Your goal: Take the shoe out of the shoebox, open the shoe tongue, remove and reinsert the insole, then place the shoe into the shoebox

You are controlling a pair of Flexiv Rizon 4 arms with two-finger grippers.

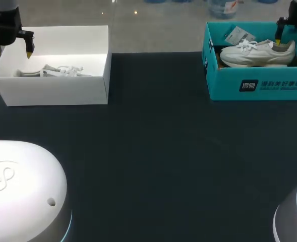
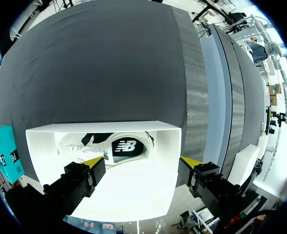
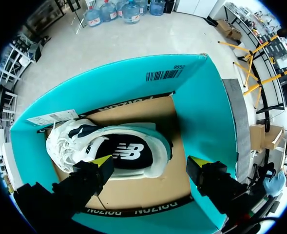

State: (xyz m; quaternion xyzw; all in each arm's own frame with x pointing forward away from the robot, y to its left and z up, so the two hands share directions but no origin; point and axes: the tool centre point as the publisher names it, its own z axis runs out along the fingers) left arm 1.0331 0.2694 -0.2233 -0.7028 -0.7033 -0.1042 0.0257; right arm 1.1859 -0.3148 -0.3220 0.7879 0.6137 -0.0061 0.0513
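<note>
Left: left claw spread and holding nothing, above the far left corner of the open white rectangular cardboard box. Smooth matte walls. Inside, a pale lace-up trainer sits upright.

Middle: dark matte worktop, flat.

Right: teal cardboard shoebox, printed front, brown floor. Inside, a white low-top trainer with a dark insole, laces bunched at the front, and a paper tag beside its toe. Right claw spread above the heel end, pinching nothing.
</note>
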